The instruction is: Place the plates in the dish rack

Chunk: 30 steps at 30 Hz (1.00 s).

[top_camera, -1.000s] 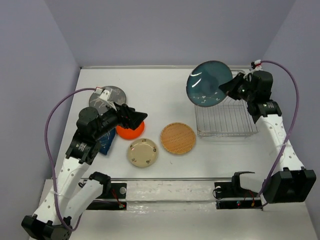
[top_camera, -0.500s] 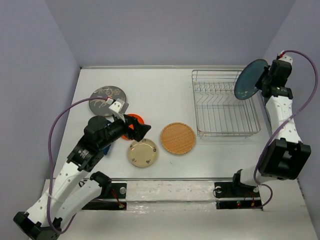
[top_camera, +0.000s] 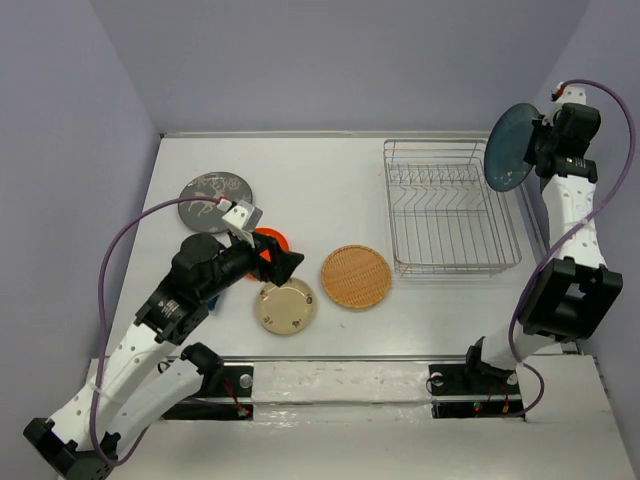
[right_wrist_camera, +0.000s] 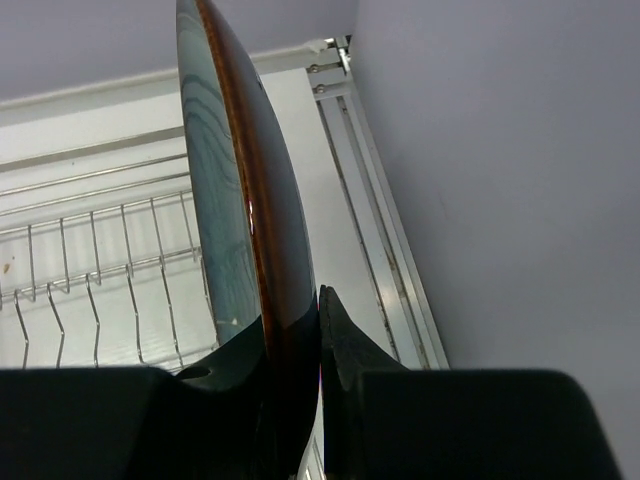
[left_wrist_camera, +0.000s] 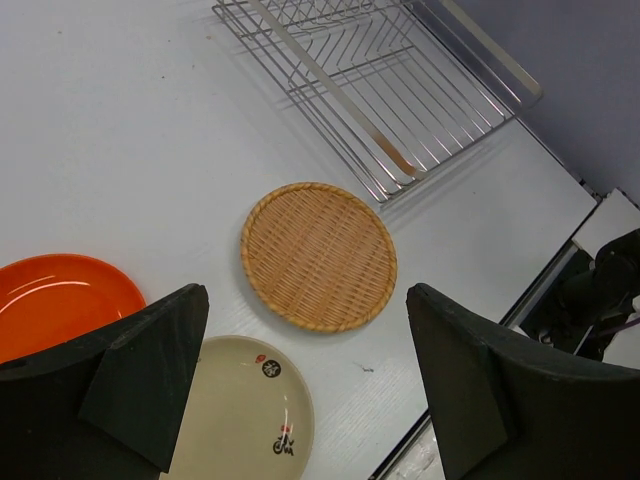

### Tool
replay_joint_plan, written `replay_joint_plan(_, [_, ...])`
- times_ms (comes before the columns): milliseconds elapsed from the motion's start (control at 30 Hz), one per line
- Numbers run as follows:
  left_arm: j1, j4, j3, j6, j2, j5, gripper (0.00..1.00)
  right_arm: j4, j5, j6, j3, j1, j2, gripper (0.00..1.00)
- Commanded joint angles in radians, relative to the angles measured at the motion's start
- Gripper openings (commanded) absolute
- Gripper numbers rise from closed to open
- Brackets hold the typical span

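Progress: nothing stands in the dish rack (top_camera: 450,240) so far; its prongs look all free, so the loading is at its first plate.
Right tool (top_camera: 545,150): closed on the rim of the teal plate (top_camera: 508,147) and holding it up on its edge. In the right wrist view the fingers (right_wrist_camera: 340,340) pinch the plate at its lower rim.
Teal plate position: in the air, above the far right corner of the rack and close to the side wall, not touching the wires as far as I can see.
Left tool (top_camera: 275,262): opened wide and holding nothing. It hangs high over the table (top_camera: 330,190), between the orange plate (top_camera: 270,238) and the cream plate (top_camera: 284,306).
Plates waiting on the table: the orange one, the cream spotted one, the wicker plate (top_camera: 355,276) and the grey plate with white deer (top_camera: 212,198), all lying flat and left of the rack.
Work left: to lower the teal plate between two prongs, and then to bring each of the other plates.
Judgement: the task is near its beginning.
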Motion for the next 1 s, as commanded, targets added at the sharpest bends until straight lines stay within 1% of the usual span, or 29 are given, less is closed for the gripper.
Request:
replay_joint_plan(0, [-0.007,0.024,0.012,0.020,0.001,-0.009,0.92,0.130,-0.075,-0.065,0.101,0.004,0.030,0.07])
replay_joint_plan(133, [-0.007,0.023,0.012,0.020,0.004,-0.012,0.92,0.125,-0.061,-0.087,0.106,0.004,0.058,0.07])
replay_joint_plan(533, [-0.007,0.024,0.013,0.020,0.009,-0.015,0.92,0.125,-0.101,-0.087,0.044,0.004,0.115,0.07])
replay_joint_plan(800, [-0.007,0.023,0.013,0.020,0.007,-0.018,0.91,0.118,-0.072,-0.108,0.014,0.051,0.150,0.07])
replay_joint_plan(833, [-0.005,0.021,0.013,0.020,0.007,-0.019,0.92,0.118,-0.063,-0.111,0.012,0.051,0.151,0.08])
replay_joint_plan(867, [-0.007,0.023,0.013,0.019,0.006,-0.019,0.91,0.119,-0.055,-0.113,0.011,0.062,0.153,0.14])
replay_joint_plan(933, [-0.005,0.023,0.013,0.019,0.006,-0.021,0.91,0.119,-0.034,-0.119,0.012,0.062,0.161,0.20])
replay_joint_plan(967, [-0.005,0.021,0.013,0.019,0.006,-0.021,0.91,0.119,0.003,-0.127,0.017,0.077,0.164,0.28])
